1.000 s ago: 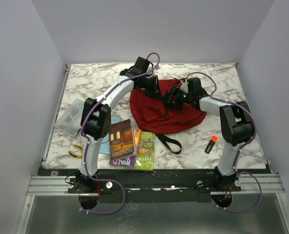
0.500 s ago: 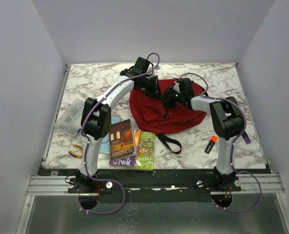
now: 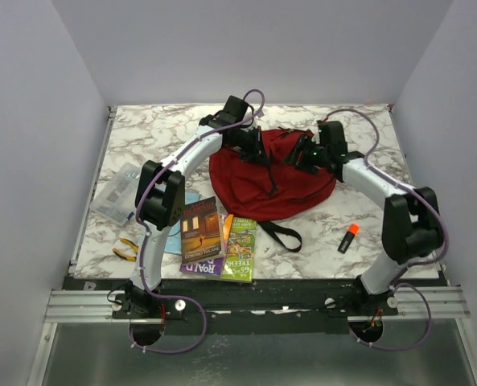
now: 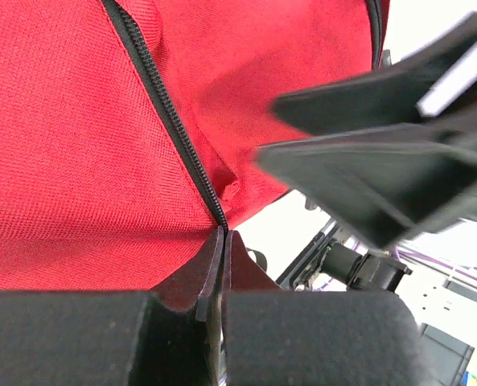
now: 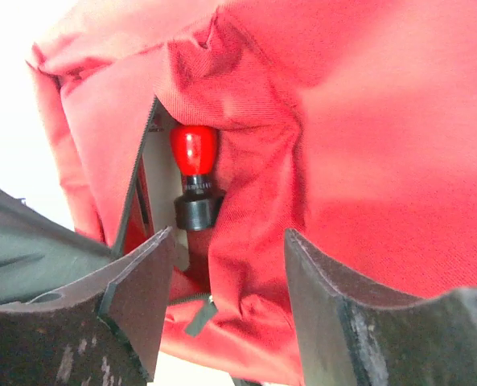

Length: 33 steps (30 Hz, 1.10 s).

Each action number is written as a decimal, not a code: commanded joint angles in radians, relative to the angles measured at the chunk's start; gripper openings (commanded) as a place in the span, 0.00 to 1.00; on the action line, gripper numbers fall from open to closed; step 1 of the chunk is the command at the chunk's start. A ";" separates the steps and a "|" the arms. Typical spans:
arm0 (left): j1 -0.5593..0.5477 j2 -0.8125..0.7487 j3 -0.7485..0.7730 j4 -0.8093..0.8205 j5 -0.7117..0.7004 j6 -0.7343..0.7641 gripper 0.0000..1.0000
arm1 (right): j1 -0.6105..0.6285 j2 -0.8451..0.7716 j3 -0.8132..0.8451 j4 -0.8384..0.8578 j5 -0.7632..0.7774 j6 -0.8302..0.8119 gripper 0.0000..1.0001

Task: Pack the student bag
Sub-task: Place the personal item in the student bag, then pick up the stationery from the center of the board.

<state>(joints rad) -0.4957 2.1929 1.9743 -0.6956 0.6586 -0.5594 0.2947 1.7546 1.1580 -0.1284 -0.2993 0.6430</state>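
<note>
Top external view: looking down on the student bag [image 3: 246,189], slumped around the middle of the marble table [image 3: 158,133], with a black strap [image 3: 282,236] trailing toward the near edge. Reaching over its far rim from either side, the left gripper [image 3: 258,150] and the right gripper [image 3: 302,154]. At the front left, a few overlapping paperback books [image 3: 203,233], with yellow-handled pliers [image 3: 125,250] and a clear pouch [image 3: 117,191] further left; to the right of the bag and apart from it, an orange highlighter [image 3: 348,238]. Seen from the left wrist: clenched tight on the bag's red fabric, right where the black zipper line [image 4: 170,121] ends. Seen from the right wrist: released, fingers [image 5: 141,281] spread wide with a fold of red cloth between them at the bag's opening; inside, a red-capped object [image 5: 195,181] with a black collar.
</note>
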 commanded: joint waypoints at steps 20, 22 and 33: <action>-0.008 0.049 0.049 0.005 0.064 -0.023 0.00 | -0.152 -0.686 -0.453 -0.661 0.644 0.371 0.84; -0.009 0.049 0.047 0.006 0.072 -0.026 0.00 | -0.152 -0.669 -0.488 -0.640 0.629 0.398 0.80; -0.021 0.025 0.034 0.009 0.068 -0.020 0.00 | -0.150 -0.545 -0.622 -0.564 0.622 0.429 0.72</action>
<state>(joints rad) -0.4992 2.2295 1.9942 -0.6926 0.6846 -0.5797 0.1421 1.1866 0.5690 -0.7311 0.3050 1.0462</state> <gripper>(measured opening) 0.005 0.735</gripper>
